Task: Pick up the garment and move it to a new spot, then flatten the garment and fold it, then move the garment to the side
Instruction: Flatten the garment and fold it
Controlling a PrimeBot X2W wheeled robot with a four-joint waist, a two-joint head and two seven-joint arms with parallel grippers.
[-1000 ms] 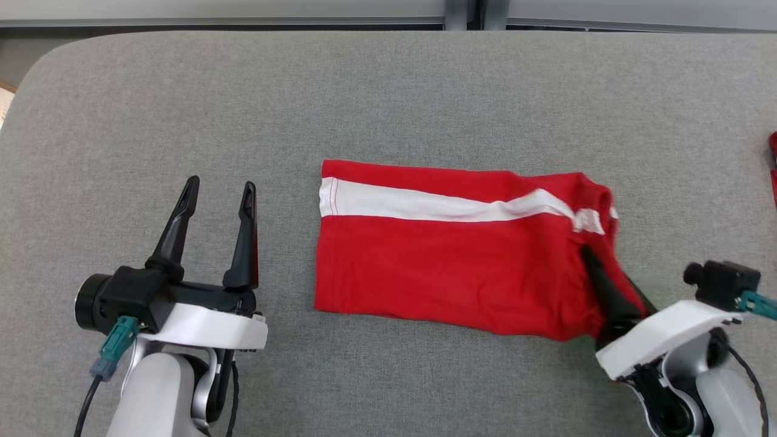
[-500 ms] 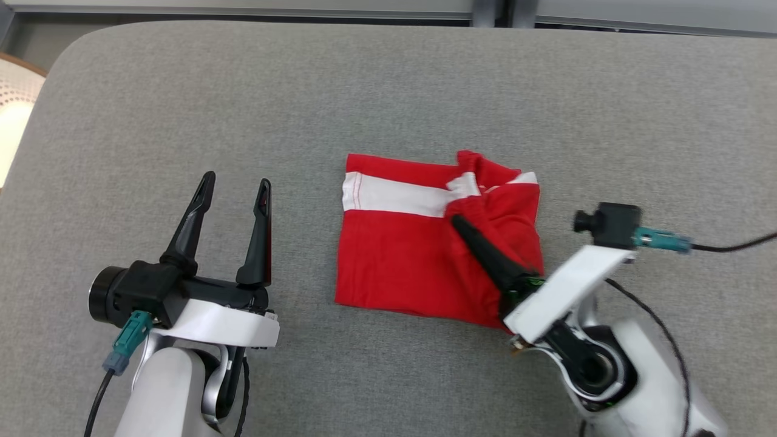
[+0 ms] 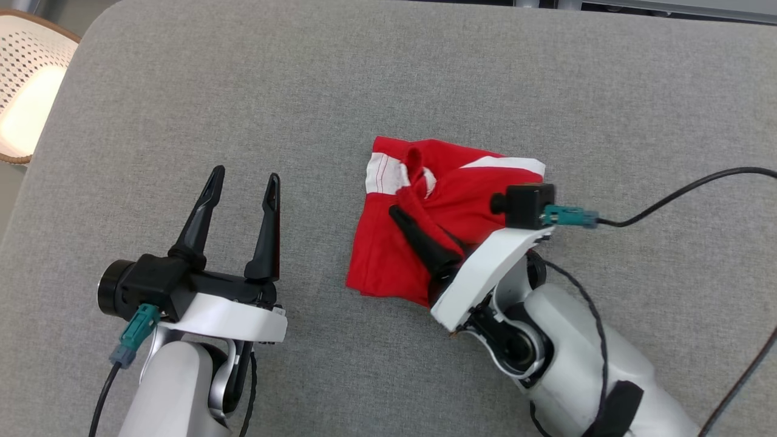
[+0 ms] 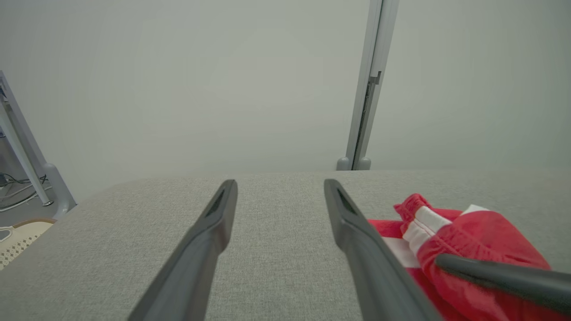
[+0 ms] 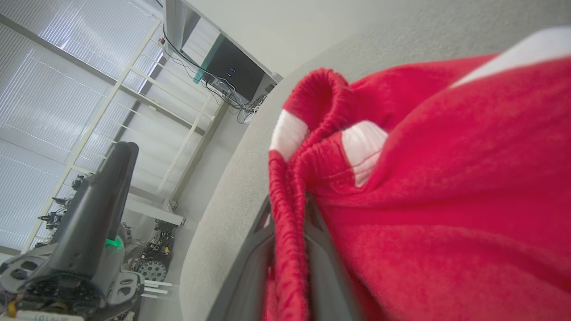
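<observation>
On the grey worktop [image 3: 388,79] the red garment [image 3: 385,270] lies at centre, doubled over leftward, the right claw [image 3: 398,213] clamped on its gathered hem above the left half, while the left claw [image 3: 245,175] stands fingers apart and empty, near its left edge, not touching.

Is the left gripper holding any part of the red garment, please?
No, the left gripper stands open with nothing between its jaws, off to the side of the red garment.

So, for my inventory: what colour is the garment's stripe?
White stripe on the red garment; head view best.
</observation>
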